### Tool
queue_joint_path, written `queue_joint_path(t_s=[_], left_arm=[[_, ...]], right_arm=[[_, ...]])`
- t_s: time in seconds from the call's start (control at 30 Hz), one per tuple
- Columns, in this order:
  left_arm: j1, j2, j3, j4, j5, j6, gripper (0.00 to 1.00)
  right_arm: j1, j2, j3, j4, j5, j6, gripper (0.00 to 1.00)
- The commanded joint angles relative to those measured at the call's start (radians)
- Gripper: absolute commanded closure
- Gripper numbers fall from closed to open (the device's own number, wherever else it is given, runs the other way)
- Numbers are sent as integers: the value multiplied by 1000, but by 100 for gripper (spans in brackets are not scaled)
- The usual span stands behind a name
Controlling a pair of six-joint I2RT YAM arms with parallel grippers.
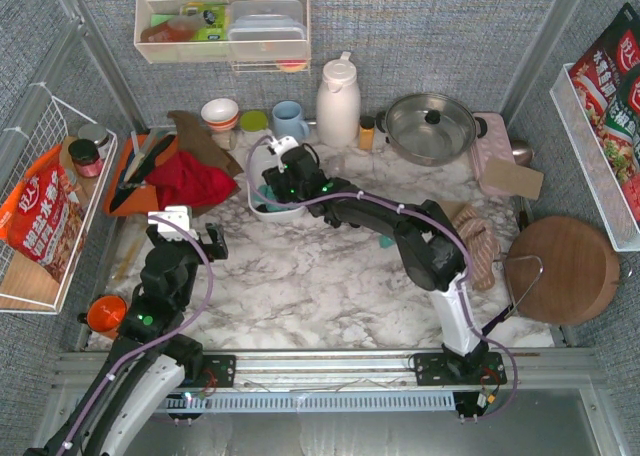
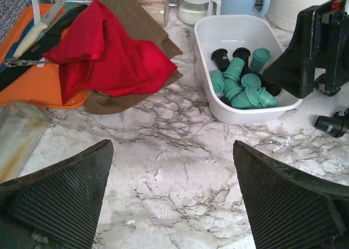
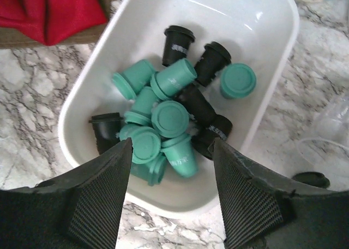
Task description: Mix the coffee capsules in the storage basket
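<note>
The storage basket [image 3: 262, 19], a white tub, holds a pile of teal and black coffee capsules [image 3: 170, 118]. My right gripper [image 3: 172, 150] hovers over the tub's near end, open, with nothing between its fingers. In the top view it sits over the basket [image 1: 262, 212] at centre-left of the marble table. My left gripper [image 2: 173, 150] stands wide open above bare marble, left of and nearer than the basket [image 2: 218, 25], holding nothing. The capsules [image 2: 242, 85] also show there. One loose black capsule [image 2: 330, 125] lies on the table just right of the tub.
A red cloth [image 1: 190, 183] on a brown one lies left of the basket, beside an orange tray [image 1: 130, 176] with knives. Behind stand a blue mug [image 1: 290, 119], white jug [image 1: 338, 101] and steel pan [image 1: 430, 126]. A round wooden board [image 1: 562, 269] is at right.
</note>
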Motion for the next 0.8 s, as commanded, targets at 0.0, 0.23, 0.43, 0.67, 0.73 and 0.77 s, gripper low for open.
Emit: queue_joint_path(t_s=[0.0, 0.23, 0.43, 0.67, 0.73, 0.77], left_arm=[[2, 2, 3, 11, 9, -3, 1], [1, 6, 3, 7, 5, -3, 1], [2, 10, 4, 8, -2, 2, 1], [3, 14, 1, 10, -7, 4, 1], [3, 17, 1, 10, -9, 5, 1], [3, 20, 1, 10, -10, 5, 1]], right_arm=[[-3, -35, -35, 10, 66, 12, 34], [-3, -201, -221, 33, 144, 55, 31], [-28, -295, -348, -16, 156, 89, 27], [-53, -278, -354, -144, 148, 127, 27], [-55, -270, -340, -187, 184, 180, 27], [-54, -269, -337, -202, 205, 215, 26]])
